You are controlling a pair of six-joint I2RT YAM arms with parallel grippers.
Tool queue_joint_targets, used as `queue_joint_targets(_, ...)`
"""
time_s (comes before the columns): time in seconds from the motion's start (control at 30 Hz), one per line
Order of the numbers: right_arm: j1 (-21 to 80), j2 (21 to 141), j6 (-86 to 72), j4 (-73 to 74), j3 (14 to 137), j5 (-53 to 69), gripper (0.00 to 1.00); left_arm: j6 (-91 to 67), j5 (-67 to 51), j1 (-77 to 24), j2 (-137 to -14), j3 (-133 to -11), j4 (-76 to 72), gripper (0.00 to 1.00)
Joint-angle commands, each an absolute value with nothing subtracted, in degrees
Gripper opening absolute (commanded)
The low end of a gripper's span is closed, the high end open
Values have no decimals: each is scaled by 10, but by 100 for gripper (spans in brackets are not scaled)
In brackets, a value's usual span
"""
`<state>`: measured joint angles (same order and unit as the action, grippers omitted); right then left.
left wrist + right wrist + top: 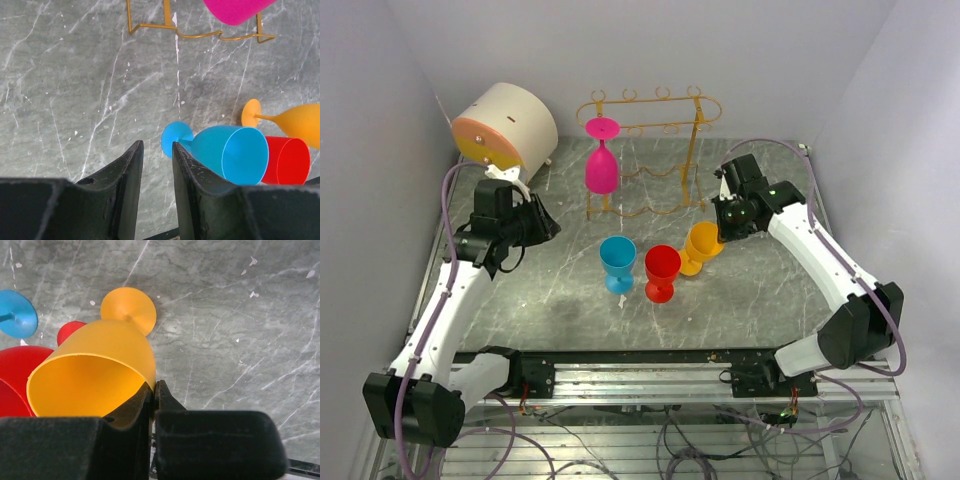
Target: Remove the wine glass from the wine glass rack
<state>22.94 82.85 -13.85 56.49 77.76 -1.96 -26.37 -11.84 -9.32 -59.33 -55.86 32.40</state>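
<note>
Left gripper (156, 150) at bottom edge, my fingers (125, 180) slightly apart, narrow gap, nothing between them. Grey marbled table (75, 90) beneath. Blue glass (235, 152) just right of my right finger, round foot near fingertip, mouth toward camera. Red glass (290, 160) right behind it, partly hidden. Orange glass (300, 122) above red one, foot pointing left. Top edge: pink glass (235, 9), bowl cut off by frame, over wavy lower bar of gold wire rack (200, 34)
</note>
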Motion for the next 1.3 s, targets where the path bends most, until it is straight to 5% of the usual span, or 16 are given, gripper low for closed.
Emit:
queue_joint_targets(0.0, 237, 838, -126, 570, 770, -25, 0, -251, -104, -93, -593, -547, 313, 41)
queue_joint_targets(0.4, 248, 831, -128, 561, 802, -35, 26, -260, -82, -93, -589, -554, 321, 46)
queue_joint_targets(0.57, 248, 822, -138, 557, 881, -46, 28, -267, -78, -93, -584, -556, 319, 45)
queue_joint_targets(0.77, 248, 834, -190, 469, 1006, 99, 35, -269, -79, -93, -581, -545, 320, 44)
queue_joint_targets(0.93, 252, 908, -276, 387, 1087, 295, 37, -277, -69, -93, -563, -542, 321, 44)
queue_joint_targets(1.27, 305, 1143, -273, 393, 1394, 302, 40, -296, -84, -93, -533, -535, 319, 44)
